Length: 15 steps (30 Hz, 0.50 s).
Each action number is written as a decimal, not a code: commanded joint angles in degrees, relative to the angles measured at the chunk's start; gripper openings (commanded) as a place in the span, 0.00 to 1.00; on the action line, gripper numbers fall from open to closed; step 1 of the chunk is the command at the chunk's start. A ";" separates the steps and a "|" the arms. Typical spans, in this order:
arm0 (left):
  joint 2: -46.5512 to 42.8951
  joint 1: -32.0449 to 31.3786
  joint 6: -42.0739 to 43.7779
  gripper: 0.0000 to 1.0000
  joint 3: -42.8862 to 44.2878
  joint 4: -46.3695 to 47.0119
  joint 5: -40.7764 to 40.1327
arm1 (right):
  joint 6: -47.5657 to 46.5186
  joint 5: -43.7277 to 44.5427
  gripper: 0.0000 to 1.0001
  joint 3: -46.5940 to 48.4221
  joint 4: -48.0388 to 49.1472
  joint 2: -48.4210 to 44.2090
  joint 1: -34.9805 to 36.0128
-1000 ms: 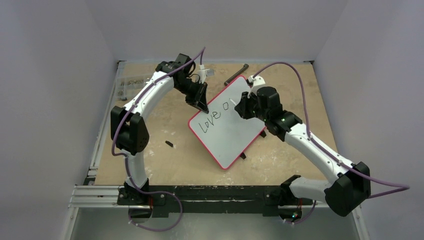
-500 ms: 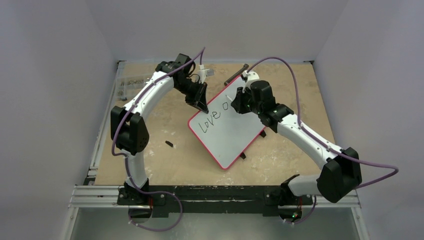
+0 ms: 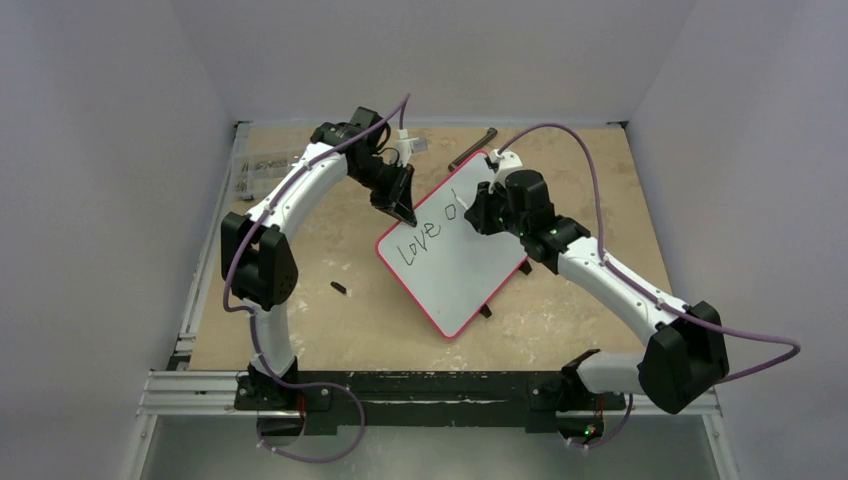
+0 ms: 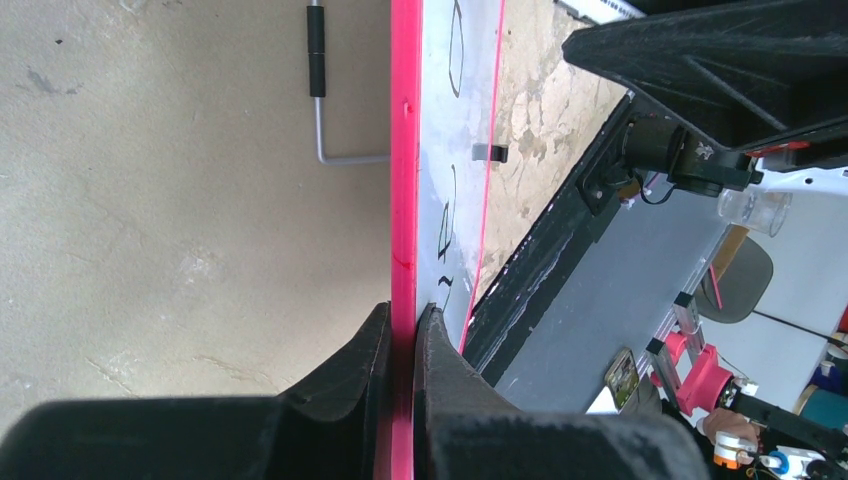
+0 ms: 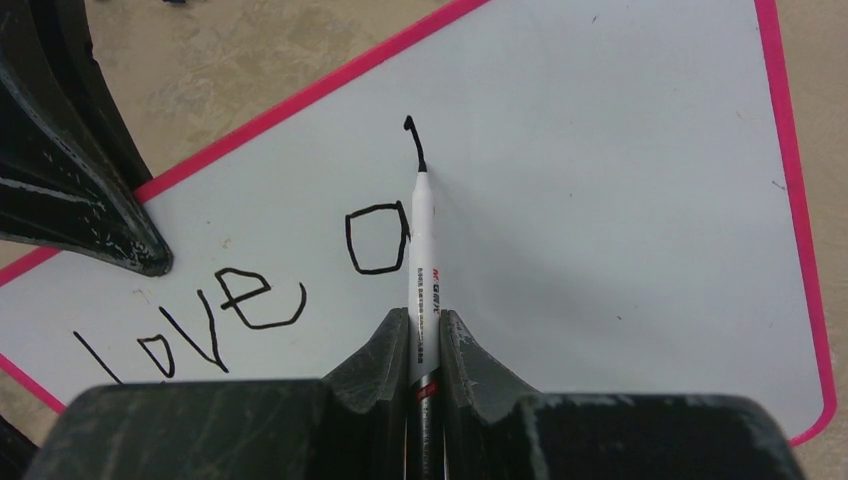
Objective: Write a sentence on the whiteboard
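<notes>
The whiteboard [image 3: 455, 265], white with a pink rim, lies slanted at the table's middle. My left gripper [image 3: 405, 213] is shut on the board's far-left rim [image 4: 404, 150], one finger on each side of the edge [image 4: 403, 315]. The right gripper [image 5: 424, 325] is shut on a white marker [image 5: 423, 270], whose black tip touches the board at the bottom of a short vertical stroke. The sentence [image 5: 240, 300] reads "love o" plus that stroke. From above, the writing [image 3: 430, 228] runs along the board's upper left, with the right gripper [image 3: 478, 212] just right of it.
An L-shaped hex key [image 3: 472, 148] lies beyond the board's far corner and shows beside the rim [image 4: 318, 90]. A small black piece [image 3: 339, 289] rests on the table left of the board. Black clips [image 3: 486, 311] stick out under the near edge. Small parts [image 3: 262, 165] lie at the far left.
The right gripper moved the marker up past the "o", then drew it back down. A new vertical stroke now stands beside the "o". The left gripper and the board have not moved.
</notes>
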 commanded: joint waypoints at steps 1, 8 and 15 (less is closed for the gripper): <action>-2.62 0.37 2.94 0.00 -0.01 0.35 -7.72 | 0.38 -1.60 0.00 -3.70 -0.03 -2.45 -0.12; -2.66 0.37 2.91 0.00 -0.02 0.31 -7.67 | 1.34 -1.48 0.00 -7.83 -0.52 -5.24 -0.14; -2.65 0.28 2.82 0.00 -0.11 0.42 -7.60 | 0.85 0.98 0.00 -6.59 -1.61 -5.50 -0.16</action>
